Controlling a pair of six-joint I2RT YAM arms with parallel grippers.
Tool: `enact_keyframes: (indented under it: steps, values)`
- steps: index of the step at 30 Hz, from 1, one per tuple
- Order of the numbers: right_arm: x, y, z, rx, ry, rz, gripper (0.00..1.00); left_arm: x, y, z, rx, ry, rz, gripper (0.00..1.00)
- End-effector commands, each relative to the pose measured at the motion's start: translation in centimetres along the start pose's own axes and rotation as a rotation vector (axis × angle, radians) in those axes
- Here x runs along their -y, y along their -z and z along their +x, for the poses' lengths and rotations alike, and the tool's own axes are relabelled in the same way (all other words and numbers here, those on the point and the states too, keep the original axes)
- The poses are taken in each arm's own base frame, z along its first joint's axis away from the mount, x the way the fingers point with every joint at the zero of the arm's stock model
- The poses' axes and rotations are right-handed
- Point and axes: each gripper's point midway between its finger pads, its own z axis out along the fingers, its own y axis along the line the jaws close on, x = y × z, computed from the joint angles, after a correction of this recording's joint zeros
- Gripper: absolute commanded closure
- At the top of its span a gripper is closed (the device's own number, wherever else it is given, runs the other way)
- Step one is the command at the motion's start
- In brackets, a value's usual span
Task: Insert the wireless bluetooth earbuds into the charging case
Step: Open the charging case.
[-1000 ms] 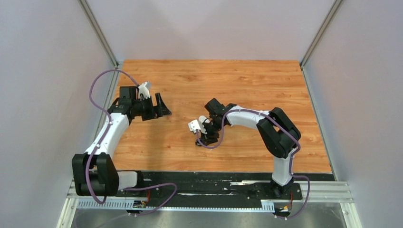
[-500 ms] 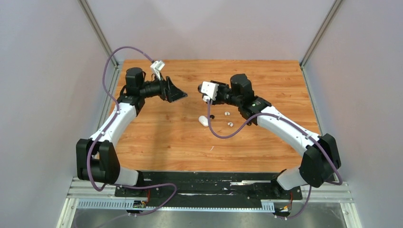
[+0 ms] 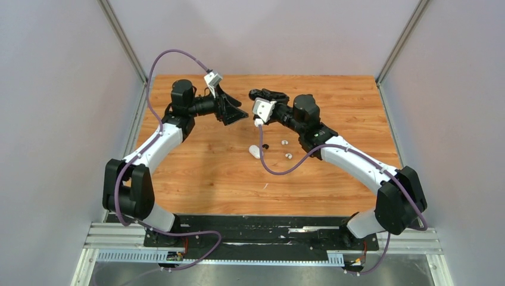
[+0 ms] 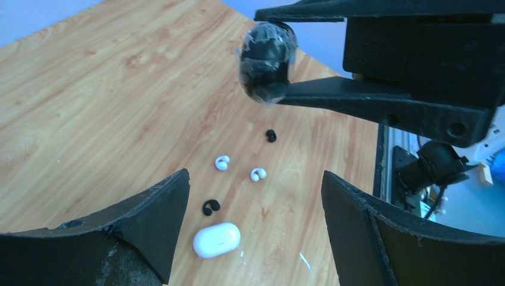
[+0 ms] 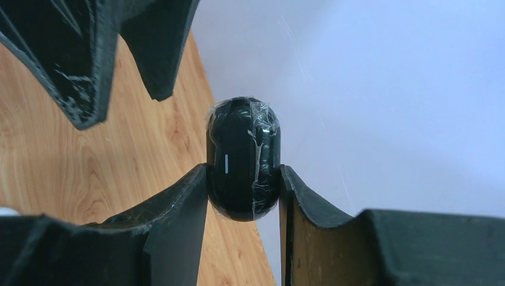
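Note:
My right gripper [image 5: 243,171] is shut on a black pebble-shaped charging case [image 5: 243,158] wrapped in clear tape, held in the air over the back of the table [image 3: 178,179]. The left wrist view shows that case [image 4: 267,59] between the right fingers [image 4: 333,98]. My left gripper [image 4: 255,182] is open and empty, raised just left of it [image 3: 234,111]. On the table below lie a white case [image 4: 216,239], two white earbuds [image 4: 221,162] [image 4: 257,174] and two black earbuds [image 4: 210,207] [image 4: 271,136]. The top view shows the white case [image 3: 254,151] and the right gripper [image 3: 258,94].
Grey walls stand on three sides of the wooden table, with metal posts at the back corners [image 3: 143,77]. The purple cable of the right arm [image 3: 268,167] hangs over the earbuds. A small white fleck [image 3: 265,186] lies on the wood.
My right gripper rose from the table with the black case and moved to the back centre. My left gripper moved right and back, towards the case, staying open.

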Motion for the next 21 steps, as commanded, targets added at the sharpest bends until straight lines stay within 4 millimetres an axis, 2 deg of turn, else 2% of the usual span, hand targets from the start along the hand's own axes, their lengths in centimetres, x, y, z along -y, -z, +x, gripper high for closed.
enact_keyframes:
  steps: [1, 4, 12, 16, 21]
  values:
    - [1.6, -0.3, -1.1, 0.056, 0.049, 0.051, 1.0, 0.0, -1.4, -4.0, 0.122, -0.063, -0.009, 0.13]
    - [1.4, -0.2, -1.2, 0.064, 0.057, 0.048, 1.0, 0.6, -1.7, -4.9, 0.143, -0.063, 0.023, 0.15]
    - [1.0, -0.1, -1.5, 0.093, 0.082, 0.042, 1.0, 1.5, -2.5, -5.4, 0.13, -0.043, 0.137, 0.13]
    - [1.0, -0.2, -1.6, 0.099, 0.087, 0.043, 1.0, 1.1, -2.9, -5.9, 0.139, -0.026, 0.145, 0.2]
    - [1.2, -0.2, -1.8, 0.11, 0.096, 0.051, 1.0, 0.6, -3.6, -5.7, 0.119, 0.025, 0.17, 0.38]
